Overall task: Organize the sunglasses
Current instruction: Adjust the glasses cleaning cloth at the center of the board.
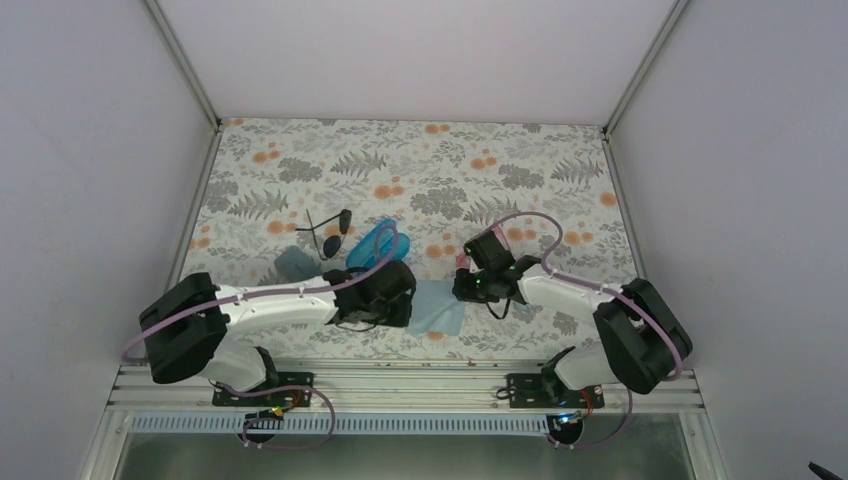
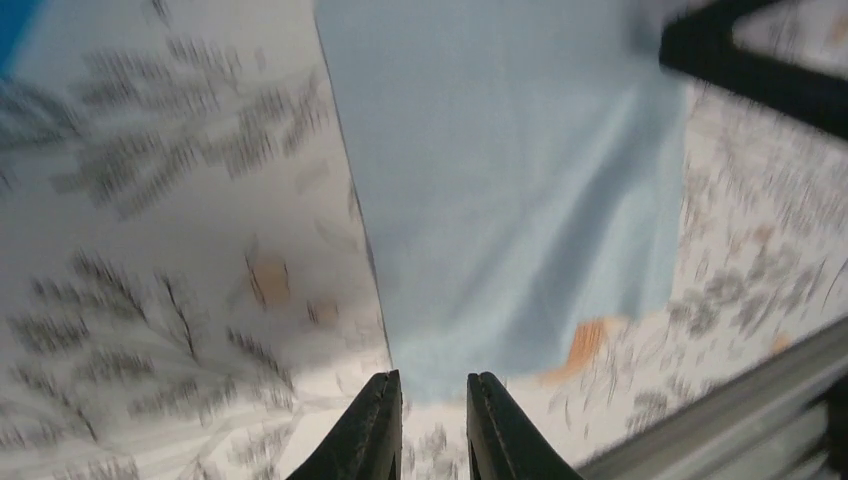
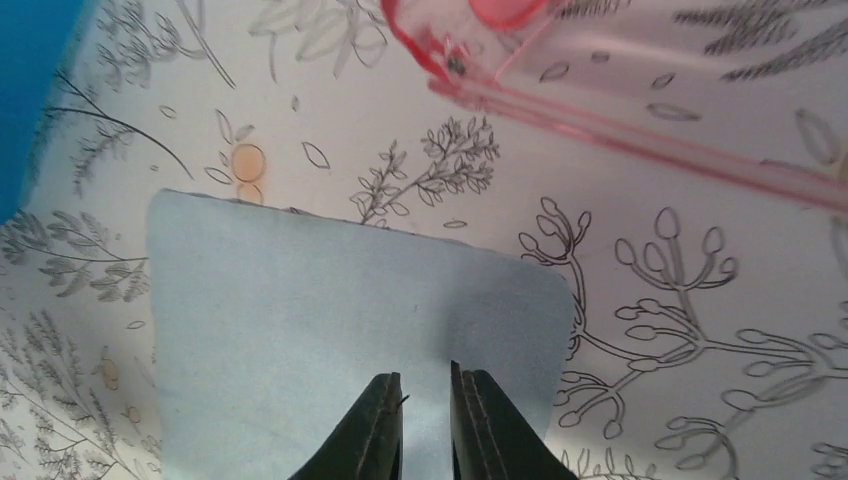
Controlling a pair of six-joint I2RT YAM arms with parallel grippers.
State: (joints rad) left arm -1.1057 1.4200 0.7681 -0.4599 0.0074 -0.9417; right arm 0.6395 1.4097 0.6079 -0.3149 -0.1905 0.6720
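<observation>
The black-framed sunglasses (image 1: 333, 240) lie open on the flowered table left of centre. The pink-red sunglasses show in the right wrist view (image 3: 640, 135) just beyond a light blue cloth (image 3: 300, 320); in the top view only a pink bit (image 1: 462, 262) shows by the right wrist. My left gripper (image 1: 408, 300) hovers at the cloth's left near corner (image 2: 520, 180), its jaws (image 2: 433, 385) a narrow gap apart and empty. My right gripper (image 1: 462, 288) is over the cloth's right part, its jaws (image 3: 425, 385) narrowly apart and empty.
An open blue case (image 1: 375, 243) lies between the black sunglasses and the left wrist. A grey-blue flat piece (image 1: 295, 263) lies to its left. The right arm's black gripper shows in the left wrist view (image 2: 760, 70). The table's metal front rail (image 1: 400, 385) is close behind.
</observation>
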